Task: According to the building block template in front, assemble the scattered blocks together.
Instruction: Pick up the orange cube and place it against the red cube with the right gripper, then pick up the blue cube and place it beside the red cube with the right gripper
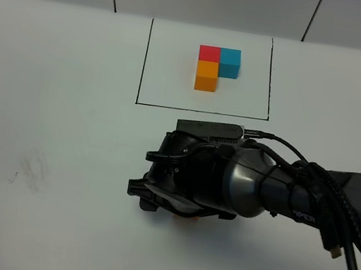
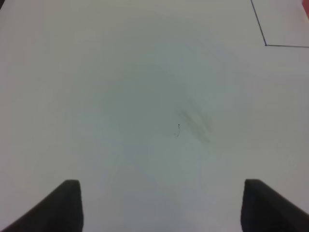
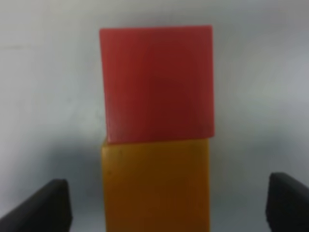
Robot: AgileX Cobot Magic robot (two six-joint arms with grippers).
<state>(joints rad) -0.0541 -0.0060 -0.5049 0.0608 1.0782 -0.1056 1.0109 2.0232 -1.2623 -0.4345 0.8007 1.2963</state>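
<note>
Right wrist: red cube (image 3: 157, 82) touching orange cube (image 3: 157, 188), right gripper (image 3: 166, 205) jaws apart | left gripper (image 2: 161, 205) jaws apart | exterior high: template (image 1: 216, 68) upper centre

The right arm (image 1: 242, 183) is a bulky, rounded shell in glossy black and dark grey. A flat black box (image 1: 211, 127) is mounted on it just behind the jaws. Black cables (image 1: 333, 216), one in braided sleeving, trail away from the jaws, beside pale lettering (image 1: 305, 215). In both wrist views, the jaws end in matte black wedge-shaped tips (image 3: 46, 205).
</note>
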